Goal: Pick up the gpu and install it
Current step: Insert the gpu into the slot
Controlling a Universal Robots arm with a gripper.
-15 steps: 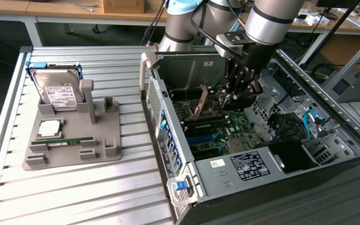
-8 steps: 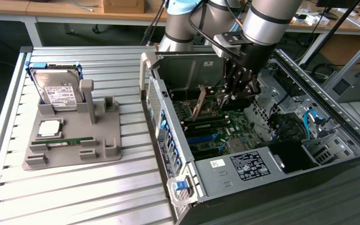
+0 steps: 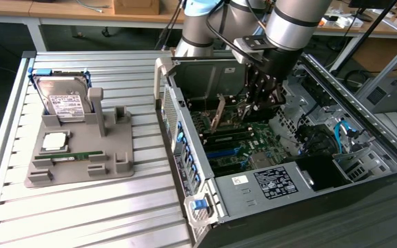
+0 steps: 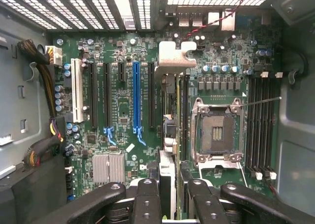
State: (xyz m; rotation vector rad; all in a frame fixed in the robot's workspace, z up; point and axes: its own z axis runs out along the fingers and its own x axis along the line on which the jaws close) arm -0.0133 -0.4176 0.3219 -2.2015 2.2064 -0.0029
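While the claw (image 3: pixel 234 111) clamps the gpu (image 3: pixel 218 114) edge-on, it hangs inside the open computer case (image 3: pixel 254 196); the motherboard (image 4: pixel 123 150) lies below.

Gpu (image 3: pixel 218 114) inside case (image 3: pixel 364 129); holder (image 3: pixel 81 155) at exterior view's left

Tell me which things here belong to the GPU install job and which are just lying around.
Part of the job:
- gpu, held edge-on inside the case
- tool, shut on the gpu
- motherboard with its blue slot
- computer case

Lying about:
- hard drive on the grey holder
- memory stick
- processor chip
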